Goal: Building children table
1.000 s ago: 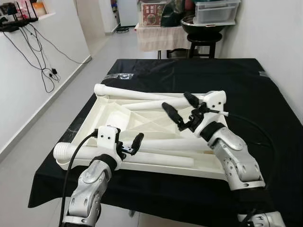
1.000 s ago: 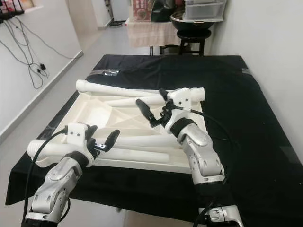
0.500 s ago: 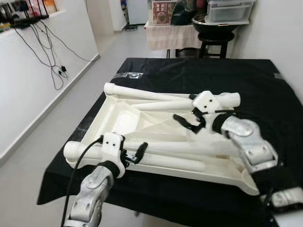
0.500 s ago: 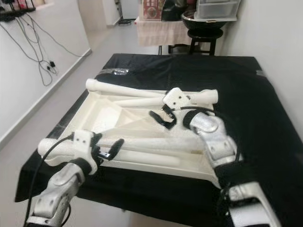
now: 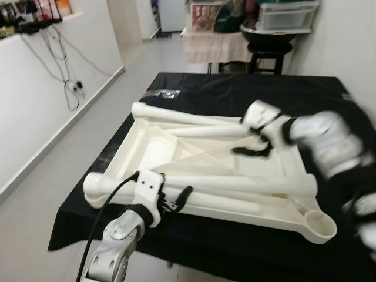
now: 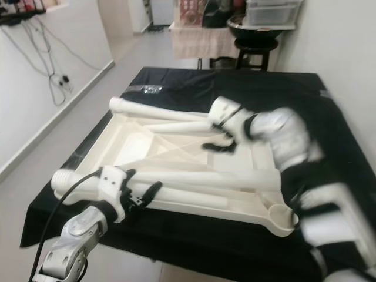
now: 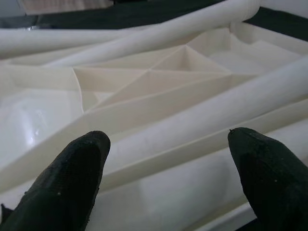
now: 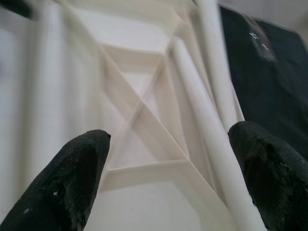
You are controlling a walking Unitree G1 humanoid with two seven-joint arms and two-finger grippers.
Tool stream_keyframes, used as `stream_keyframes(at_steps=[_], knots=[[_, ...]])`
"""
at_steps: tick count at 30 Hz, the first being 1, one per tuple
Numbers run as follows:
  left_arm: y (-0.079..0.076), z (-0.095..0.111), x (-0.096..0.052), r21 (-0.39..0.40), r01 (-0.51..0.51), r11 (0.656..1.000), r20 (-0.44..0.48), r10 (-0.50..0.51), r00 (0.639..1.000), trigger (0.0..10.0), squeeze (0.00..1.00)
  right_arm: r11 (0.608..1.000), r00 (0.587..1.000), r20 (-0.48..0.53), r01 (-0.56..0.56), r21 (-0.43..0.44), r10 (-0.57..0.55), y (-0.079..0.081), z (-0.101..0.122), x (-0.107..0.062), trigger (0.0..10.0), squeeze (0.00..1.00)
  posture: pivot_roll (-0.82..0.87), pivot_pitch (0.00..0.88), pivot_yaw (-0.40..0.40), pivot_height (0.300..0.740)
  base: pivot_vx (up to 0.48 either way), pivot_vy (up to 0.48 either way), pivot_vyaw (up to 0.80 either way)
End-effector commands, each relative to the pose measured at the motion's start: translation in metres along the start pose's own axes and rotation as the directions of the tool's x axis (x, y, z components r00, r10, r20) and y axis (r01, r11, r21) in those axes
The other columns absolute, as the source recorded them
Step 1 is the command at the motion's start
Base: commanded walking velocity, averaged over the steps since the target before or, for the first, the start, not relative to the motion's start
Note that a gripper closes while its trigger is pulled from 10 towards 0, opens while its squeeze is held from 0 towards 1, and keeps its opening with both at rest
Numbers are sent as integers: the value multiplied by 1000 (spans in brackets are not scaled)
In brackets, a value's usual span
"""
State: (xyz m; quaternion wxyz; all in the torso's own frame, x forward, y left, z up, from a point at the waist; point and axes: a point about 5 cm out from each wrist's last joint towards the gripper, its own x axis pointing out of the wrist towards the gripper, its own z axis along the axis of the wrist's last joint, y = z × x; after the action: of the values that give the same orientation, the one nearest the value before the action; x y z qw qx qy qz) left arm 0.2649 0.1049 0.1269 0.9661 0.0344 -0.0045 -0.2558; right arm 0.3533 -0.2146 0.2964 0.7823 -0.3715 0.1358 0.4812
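Landmark: the upturned white table panel [image 5: 176, 150], ribbed underside up, lying on the black-draped tabletop [image 5: 235, 94].

Nearest: left end effector [image 5: 176, 198] hovers over the panel's near edge, fingers spread wide with nothing between them, just above the near loose leg [image 5: 235, 202] lying along that edge. A second leg [image 5: 247, 183] sits right behind it. One leg end [image 5: 94, 183] sticks out past the panel's near left corner; an open round socket [image 5: 320, 223] sits at the near right corner.

Further in: right end effector [image 5: 252, 147] is over the panel's middle ribs, motion-blurred in the head views; its wrist view shows the fingers wide apart and empty.

Far edge: two more legs [image 5: 176, 116] rest along it.

Handling, my read: hollow moulded plastic, so light and stiff but smooth, and round legs will roll and slip. Grip a leg mid-shaft, square across it.
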Motion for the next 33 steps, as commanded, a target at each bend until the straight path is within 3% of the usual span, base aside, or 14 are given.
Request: stream_keyframes(at_steps=[1, 2, 4, 5, 11, 16, 22, 29, 31, 33], knots=[[4, 8, -1, 37, -7, 999, 23, 7, 1000, 10000, 0, 993, 993, 26, -117, 17, 117, 9, -1, 4, 10000, 0, 44, 0, -40, 740, 0, 0, 0], [4, 9, -1, 38, -7, 999, 26, 6, 1000, 10000, 0, 992, 992, 24, -125, 17, 125, 9, -1, 4, 10000, 0, 44, 0, -40, 740, 0, 0, 0], [4, 21, 1, 48, 6, 999, 60, -9, 998, 10000, 0, 969, 956, -162, -245, 25, 245, 22, -17, -4, 10000, 0, 37, 0, -41, 740, 0, 0, 0], [3, 24, 1, 49, 13, 999, 68, -17, 998, 10000, 0, 964, 942, -206, -263, 34, 264, 24, -21, -6, 10000, 0, 35, 0, -42, 740, 0, 0, 0], [-8, 28, -1, 26, 94, 995, 72, -96, 993, 10000, 0, 953, 876, -382, -298, 53, 295, 30, -37, -9, 10000, 0, 29, 0, -40, 740, 0, 0, 0], [-15, 12, -5, 6, 134, 991, -1, -134, 991, 10000, 0, 961, 831, -484, -260, 97, 274, 31, -49, 1, 10000, 0, 31, 0, -37, 740, 0, 0, 0], [-17, 7, -8, -6, 150, 989, -34, -150, 988, 10000, 0, 966, 811, -525, -235, 112, 258, 31, -54, 3, 10000, 0, 31, 0, -37, 740, 0, 0, 0], [-19, 1, -10, -31, 173, 984, -67, -175, 982, 10000, 0, 981, 692, -702, -185, 51, 167, 37, -78, 19, 10000, 0, 30, 0, -33, 740, 0, 0, 0], [-19, 1, -10, -31, 173, 984, -67, -175, 982, 10000, 0, 981, 684, -711, -187, 46, 164, 38, -79, 21, 10000, 0, 30, 0, -33, 740, 0, 0, 0], [-20, 1, -8, -37, 175, 984, -64, -177, 982, 10000, 0, 978, 633, -761, -206, 9, 140, 44, -86, 32, 10000, 0, 25, 0, -33, 740, 0, 0, 0]])
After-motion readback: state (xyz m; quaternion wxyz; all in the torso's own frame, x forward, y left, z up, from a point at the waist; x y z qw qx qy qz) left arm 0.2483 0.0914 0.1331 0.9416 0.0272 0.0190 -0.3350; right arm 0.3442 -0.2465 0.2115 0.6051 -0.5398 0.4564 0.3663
